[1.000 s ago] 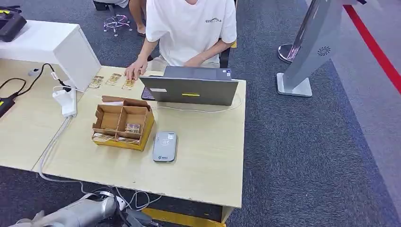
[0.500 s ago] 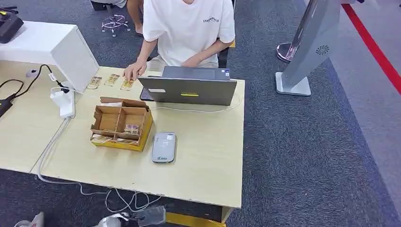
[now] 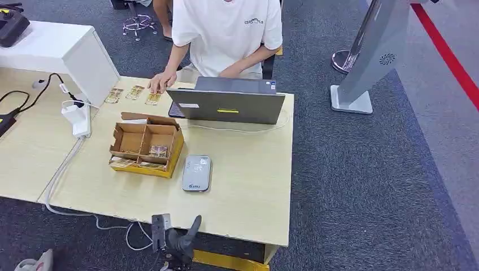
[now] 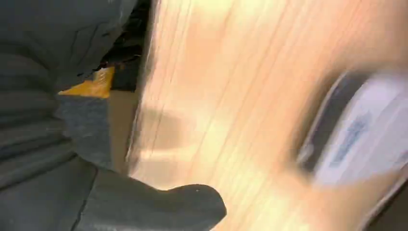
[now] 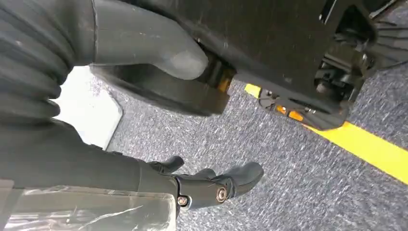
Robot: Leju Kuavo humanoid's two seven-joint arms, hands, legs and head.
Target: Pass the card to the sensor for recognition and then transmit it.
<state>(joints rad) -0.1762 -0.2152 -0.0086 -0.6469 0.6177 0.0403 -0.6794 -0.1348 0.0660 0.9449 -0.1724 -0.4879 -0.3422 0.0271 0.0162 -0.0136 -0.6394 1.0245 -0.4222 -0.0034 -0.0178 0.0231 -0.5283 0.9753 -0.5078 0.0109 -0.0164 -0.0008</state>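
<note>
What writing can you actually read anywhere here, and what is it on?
Shirt: small chest print, too small to read.
Grey sensor: logo and a line of print, too small to read.
Laptop: white and yellow stickers, unreadable.
Cards by the person's hand: print too small.
Nothing else carries text.

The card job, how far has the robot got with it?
Nothing looks done yet. Cards lie in the cardboard box, and the grey sensor beside it has nothing on it. In hand: the left hand is at the table's near edge, holding nothing that I can see; the right hand hangs over the carpet, holding nothing. Left: picking a card, presenting it to the sensor, passing it on.
</note>
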